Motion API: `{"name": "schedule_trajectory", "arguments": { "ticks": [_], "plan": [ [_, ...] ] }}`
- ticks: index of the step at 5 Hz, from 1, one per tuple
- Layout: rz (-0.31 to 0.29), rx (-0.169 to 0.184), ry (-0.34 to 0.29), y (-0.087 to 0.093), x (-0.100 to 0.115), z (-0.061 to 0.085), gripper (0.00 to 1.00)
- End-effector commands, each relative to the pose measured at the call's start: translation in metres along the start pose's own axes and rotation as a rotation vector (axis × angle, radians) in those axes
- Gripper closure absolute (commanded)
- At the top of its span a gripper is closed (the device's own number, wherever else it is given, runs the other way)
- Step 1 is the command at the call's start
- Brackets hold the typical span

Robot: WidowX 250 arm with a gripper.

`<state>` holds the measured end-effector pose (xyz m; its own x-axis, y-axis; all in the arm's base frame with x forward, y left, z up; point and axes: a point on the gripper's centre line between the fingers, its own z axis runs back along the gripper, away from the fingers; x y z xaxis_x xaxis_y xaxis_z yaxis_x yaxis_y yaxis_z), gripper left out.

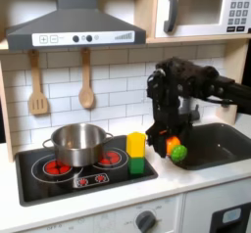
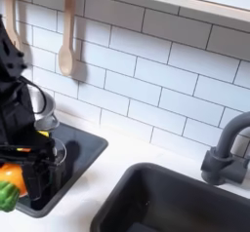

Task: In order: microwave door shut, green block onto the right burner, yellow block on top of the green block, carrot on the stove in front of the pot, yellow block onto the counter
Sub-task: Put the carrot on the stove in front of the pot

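My gripper (image 1: 172,146) is shut on the carrot (image 1: 175,150), orange with a green top, and holds it just above the counter at the stove's right edge in the first exterior view. The second exterior view has the carrot (image 2: 8,183) at its left edge, over the stove's (image 2: 76,154) corner, with the gripper (image 2: 12,174) around it. Just left of the gripper in the first exterior view, the yellow block (image 1: 135,143) stands on the green block (image 1: 136,164) beside the right burner. The steel pot (image 1: 76,142) sits at the back of the stove, between the two red burners. The microwave (image 1: 201,10) door is shut.
A dark sink (image 1: 222,144) lies right of the stove (image 1: 59,182), with a grey faucet (image 2: 229,148) behind it. A spatula (image 1: 37,84) and a wooden spoon (image 1: 86,80) hang on the tiled wall under the hood. White counter runs along the front.
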<state>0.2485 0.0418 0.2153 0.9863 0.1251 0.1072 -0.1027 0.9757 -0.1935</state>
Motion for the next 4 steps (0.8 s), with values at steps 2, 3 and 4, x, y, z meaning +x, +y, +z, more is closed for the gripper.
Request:
{"name": "schedule_trajectory", "arguments": {
  "ticks": [2, 3, 4],
  "plan": [
    [0.116, 0.040, -0.052, 0.053, 0.022, 0.008, 1.00],
    [0.144, 0.054, -0.056, 0.069, 0.029, 0.006, 1.00],
    [0.173, 0.071, -0.058, 0.081, 0.038, 0.002, 1.00]
  ]
}}
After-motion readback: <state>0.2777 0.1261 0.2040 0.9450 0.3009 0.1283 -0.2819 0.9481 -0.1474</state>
